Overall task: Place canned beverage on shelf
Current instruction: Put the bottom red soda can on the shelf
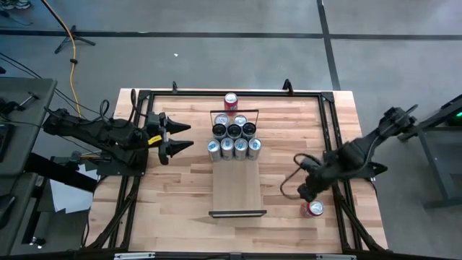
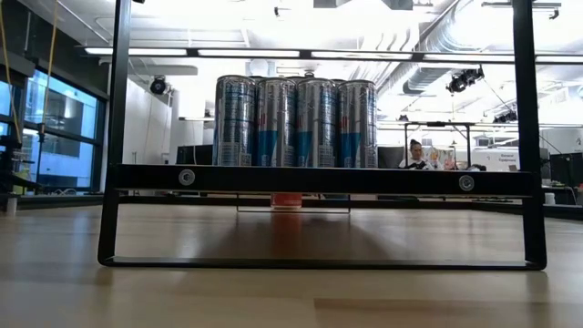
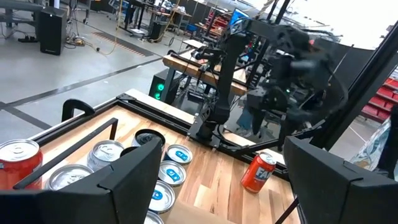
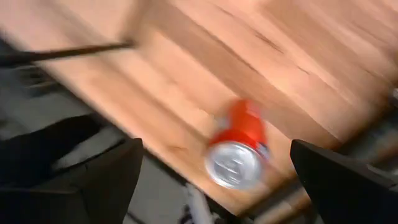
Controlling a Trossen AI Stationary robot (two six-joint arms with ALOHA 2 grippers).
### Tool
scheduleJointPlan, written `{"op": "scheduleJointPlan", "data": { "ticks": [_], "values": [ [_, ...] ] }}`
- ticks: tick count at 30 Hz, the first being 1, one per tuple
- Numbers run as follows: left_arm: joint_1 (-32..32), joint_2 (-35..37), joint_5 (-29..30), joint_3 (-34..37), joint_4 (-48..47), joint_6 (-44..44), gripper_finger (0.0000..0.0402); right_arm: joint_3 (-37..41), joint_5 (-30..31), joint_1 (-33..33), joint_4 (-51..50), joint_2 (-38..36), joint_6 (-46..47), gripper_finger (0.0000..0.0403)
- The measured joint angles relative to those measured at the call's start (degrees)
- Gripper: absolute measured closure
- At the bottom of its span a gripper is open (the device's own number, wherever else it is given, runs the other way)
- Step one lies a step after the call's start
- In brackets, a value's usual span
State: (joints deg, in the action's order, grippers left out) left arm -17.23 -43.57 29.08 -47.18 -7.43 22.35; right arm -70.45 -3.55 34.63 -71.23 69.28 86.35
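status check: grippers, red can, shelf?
Right gripper open, empty, above red can at table's near right edge. Left gripper open, waiting left of shelf. Cans fill shelf's far end; near half bare.

A robotics lab or workshop: a grey concrete floor with cables around the surface, exposed ceiling ducts and strip lights, workbenches with equipment, and seated people at 3 o'clock in the low view.

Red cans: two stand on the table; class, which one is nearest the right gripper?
The red can by the table's right edge, just below the open right gripper; the other stands beyond the shelf.
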Motion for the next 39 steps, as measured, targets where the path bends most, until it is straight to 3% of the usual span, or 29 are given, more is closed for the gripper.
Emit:
{"op": "scheduleJointPlan", "data": {
  "ticks": [4,9,27,39],
  "values": [
    [0.0,0.0,0.0,0.0,-0.6,0.0,0.0103,-1.8,-0.2,4.1,-6.3,5.2,8.8,0.0009],
    [0.0,0.0,0.0,0.0,-0.6,0.0,0.0103,-1.8,-4.4,7.3,-6.1,10.7,15.2,0.0009],
    [0.0,0.0,-1.5,0.0,-0.5,0.0,0.0103,-1.8,-10.2,8.6,-5.1,23.8,13.9,0.0009],
    [0.0,0.0,-1.5,0.0,-0.5,0.0,0.0103,-1.8,-10.2,8.5,-2.0,29.1,12.4,0.0009]
  ]
}}
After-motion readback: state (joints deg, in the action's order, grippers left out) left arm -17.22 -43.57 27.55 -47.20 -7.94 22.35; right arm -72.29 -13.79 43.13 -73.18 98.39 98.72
